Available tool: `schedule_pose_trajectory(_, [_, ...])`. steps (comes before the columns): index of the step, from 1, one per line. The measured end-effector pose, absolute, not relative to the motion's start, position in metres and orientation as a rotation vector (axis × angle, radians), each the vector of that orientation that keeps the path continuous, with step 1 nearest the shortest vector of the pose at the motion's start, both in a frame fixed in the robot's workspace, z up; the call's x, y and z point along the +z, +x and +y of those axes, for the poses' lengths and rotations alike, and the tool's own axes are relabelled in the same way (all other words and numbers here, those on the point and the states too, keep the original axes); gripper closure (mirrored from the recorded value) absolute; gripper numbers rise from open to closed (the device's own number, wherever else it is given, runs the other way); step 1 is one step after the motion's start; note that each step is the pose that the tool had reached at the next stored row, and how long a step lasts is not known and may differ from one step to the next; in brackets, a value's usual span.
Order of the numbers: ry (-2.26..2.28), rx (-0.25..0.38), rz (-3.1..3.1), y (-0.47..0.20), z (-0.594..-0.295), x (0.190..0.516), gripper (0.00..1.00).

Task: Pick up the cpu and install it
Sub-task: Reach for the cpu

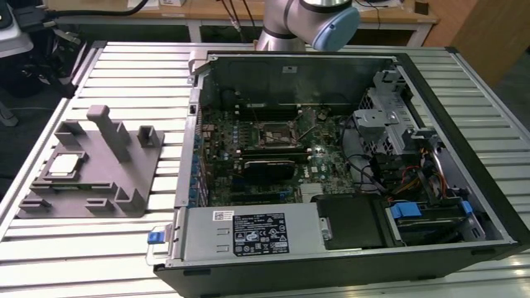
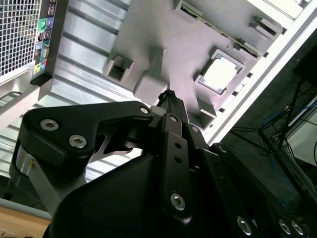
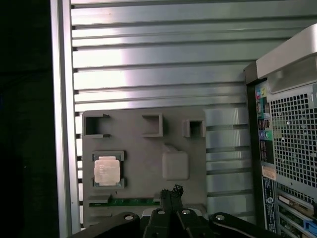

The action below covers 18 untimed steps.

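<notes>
barely started imo: the cpu (image 3: 107, 171) sits in its pocket on the grey fixture (image 3: 143, 144). the gripper (image 3: 171, 191) hangs above that fixture, jaws pinched together, holding nothing.

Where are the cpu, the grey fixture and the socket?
cpu (image 3: 107, 172): first wrist view, middle of its metal top.
fixture (image 1: 143, 166): exterior view, bare flat base.
socket (image 1: 275, 133): exterior view, middle of its frame.

We find a black label (image 1: 260, 234) on the power supply (image 1: 203, 243) and a small sticker (image 1: 222, 215) just beside it. We cannot read their print, nor the faint marks on the cpu (image 3: 107, 171).
</notes>
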<state>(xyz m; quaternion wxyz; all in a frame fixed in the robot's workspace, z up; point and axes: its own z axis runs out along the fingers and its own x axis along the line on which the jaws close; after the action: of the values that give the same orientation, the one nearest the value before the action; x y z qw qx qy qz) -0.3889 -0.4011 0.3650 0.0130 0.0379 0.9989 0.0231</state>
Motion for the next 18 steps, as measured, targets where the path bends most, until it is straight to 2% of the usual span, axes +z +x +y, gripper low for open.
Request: schedule_pose_trajectory(18, [0.118, 0.072, 3.112, -0.413, -0.402, 0.348, 0.89])
